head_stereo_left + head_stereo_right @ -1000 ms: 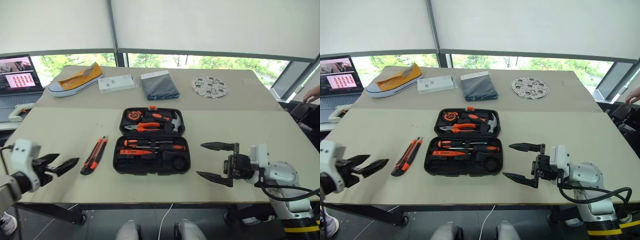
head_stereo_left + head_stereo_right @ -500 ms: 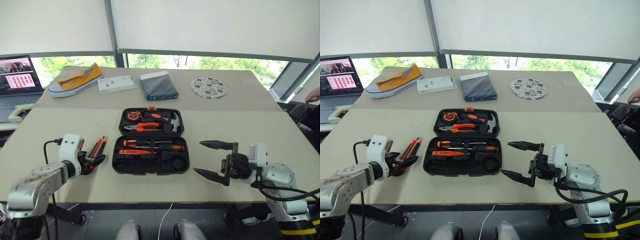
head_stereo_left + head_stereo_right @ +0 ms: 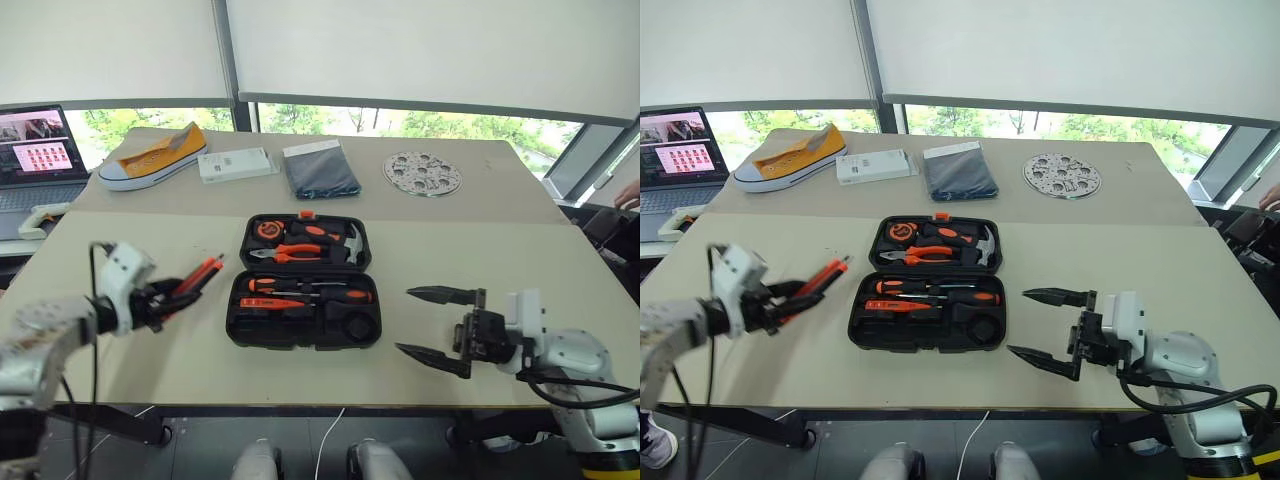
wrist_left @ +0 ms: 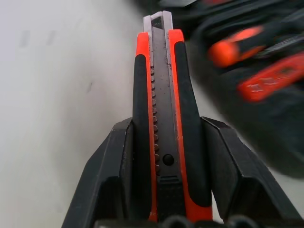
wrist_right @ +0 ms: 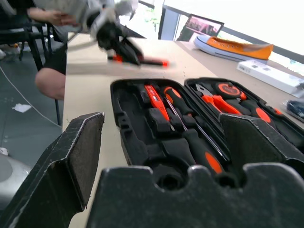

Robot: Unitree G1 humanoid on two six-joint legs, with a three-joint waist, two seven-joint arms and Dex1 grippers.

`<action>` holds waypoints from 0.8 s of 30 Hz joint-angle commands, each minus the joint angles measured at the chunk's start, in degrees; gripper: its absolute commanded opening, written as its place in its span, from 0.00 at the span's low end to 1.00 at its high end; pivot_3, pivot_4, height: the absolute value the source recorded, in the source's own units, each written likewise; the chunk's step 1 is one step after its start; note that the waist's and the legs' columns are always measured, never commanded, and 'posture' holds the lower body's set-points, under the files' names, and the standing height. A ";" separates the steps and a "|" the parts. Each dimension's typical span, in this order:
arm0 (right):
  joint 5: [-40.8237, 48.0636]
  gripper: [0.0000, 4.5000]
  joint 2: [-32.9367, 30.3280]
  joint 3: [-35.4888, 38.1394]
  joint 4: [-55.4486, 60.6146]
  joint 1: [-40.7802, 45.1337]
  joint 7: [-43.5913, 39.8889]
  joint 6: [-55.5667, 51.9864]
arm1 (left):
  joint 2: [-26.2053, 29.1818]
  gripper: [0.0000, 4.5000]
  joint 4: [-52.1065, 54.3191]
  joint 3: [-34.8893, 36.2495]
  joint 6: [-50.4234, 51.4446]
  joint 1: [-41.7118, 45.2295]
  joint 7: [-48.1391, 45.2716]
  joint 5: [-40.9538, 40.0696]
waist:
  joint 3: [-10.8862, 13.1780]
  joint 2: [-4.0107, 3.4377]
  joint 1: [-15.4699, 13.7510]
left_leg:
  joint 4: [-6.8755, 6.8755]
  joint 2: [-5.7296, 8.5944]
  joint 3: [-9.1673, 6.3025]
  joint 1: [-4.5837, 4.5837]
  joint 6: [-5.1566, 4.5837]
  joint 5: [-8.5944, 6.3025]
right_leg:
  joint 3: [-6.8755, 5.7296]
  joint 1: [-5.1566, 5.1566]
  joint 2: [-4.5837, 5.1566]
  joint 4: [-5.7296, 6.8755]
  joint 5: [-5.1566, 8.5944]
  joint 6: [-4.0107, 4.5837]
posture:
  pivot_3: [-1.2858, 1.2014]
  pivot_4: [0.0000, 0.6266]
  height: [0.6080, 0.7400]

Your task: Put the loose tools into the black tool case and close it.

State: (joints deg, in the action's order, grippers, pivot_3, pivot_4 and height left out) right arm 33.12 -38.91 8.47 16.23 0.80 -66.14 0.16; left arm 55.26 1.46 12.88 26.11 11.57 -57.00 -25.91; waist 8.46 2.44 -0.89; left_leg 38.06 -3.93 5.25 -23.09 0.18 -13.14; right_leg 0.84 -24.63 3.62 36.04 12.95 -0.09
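- Left gripper (image 4: 161,190) pinching the orange-and-black utility knife (image 4: 159,114), fingers (image 4: 118,171) pressed against both long sides of the handle, near its back end; blade end sticks out ahead toward the case.
- Head views put the knife (image 3: 192,278) off the table (image 3: 120,240), tilted up, just left of the black tool case (image 3: 303,282).
- Case lies open flat between my two arms, orange latch (image 3: 305,214) on the far edge; far half holds hammer, pliers and tape measure, near half holds screwdrivers (image 3: 300,290) and an empty round recess (image 3: 362,326).
- Right gripper (image 3: 440,325) spread wide, holding nothing, hovers just right of the case, pointing at it.
- Step in hand as I judge it: carry the knife over the near half and seat it in a free recess; which recess fits it I can't tell.
- Doing it well: grip is near the tail, so the long front may swing; go slow and keep the handle level before lowering.
- Line the knife's length up with the recess, parallel to the screwdrivers, then lower it and only spread the fingers once it rests.
- Risk: nose catches the case rim or knocks a seated screwdriver loose; come in from above, not sideways.
- Right gripper could steady the case edge if it slides; lid closing waits till the knife sits flush.
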 commanded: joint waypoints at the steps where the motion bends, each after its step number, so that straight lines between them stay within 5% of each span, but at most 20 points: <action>1: 1.41 1.00 -1.95 5.20 0.73 -1.55 -0.23 0.47 | 1.86 0.37 1.36 -6.33 -9.98 5.40 -17.77 -0.86 | 0.00 -0.05 -0.20 | 0.00 0.03 0.03 -0.02 0.00 0.00 | 0.00 0.00 0.04 -0.04 0.00 -0.01 | 0.52 0.24 1.00; 6: 0.44 1.00 -3.06 8.07 0.00 -3.25 -0.26 1.29 | -2.48 0.37 4.28 -17.86 -8.72 13.70 -24.58 1.03 | 0.02 -0.06 -0.21 | 0.01 0.19 0.16 -0.12 -0.05 -0.03 | 0.04 0.05 0.17 -0.13 -0.12 -0.51 | 0.52 0.24 1.00; 12: 0.40 1.00 -2.36 9.45 4.04 -7.52 1.28 1.15 | -10.91 0.37 0.42 -26.83 -12.93 17.54 -17.22 12.33 | 0.04 -0.03 0.24 | 0.03 0.11 -0.05 -0.09 -0.07 -0.02 | 0.09 0.13 -0.09 -0.10 -0.17 -0.64 | 0.52 0.24 1.00; 24: 0.73 1.00 -2.18 9.17 6.68 -9.05 3.09 0.50 | -12.84 0.37 -1.60 -29.78 -15.25 19.01 -18.92 17.13 | 0.06 -0.02 0.28 | 0.38 0.07 -0.20 -0.06 -0.07 -0.01 | 0.14 0.24 -0.17 0.04 -0.02 -0.93 | 0.52 0.24 1.00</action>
State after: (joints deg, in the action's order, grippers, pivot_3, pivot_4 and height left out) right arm 32.81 -40.70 16.35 21.84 -9.18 -63.42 0.51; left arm 42.00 -1.96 -17.21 11.05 29.98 -74.99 -8.33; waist 8.52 2.42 -0.61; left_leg 38.45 -3.85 5.04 -23.15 0.11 -13.15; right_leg 0.99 -24.38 3.45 36.08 12.93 -1.03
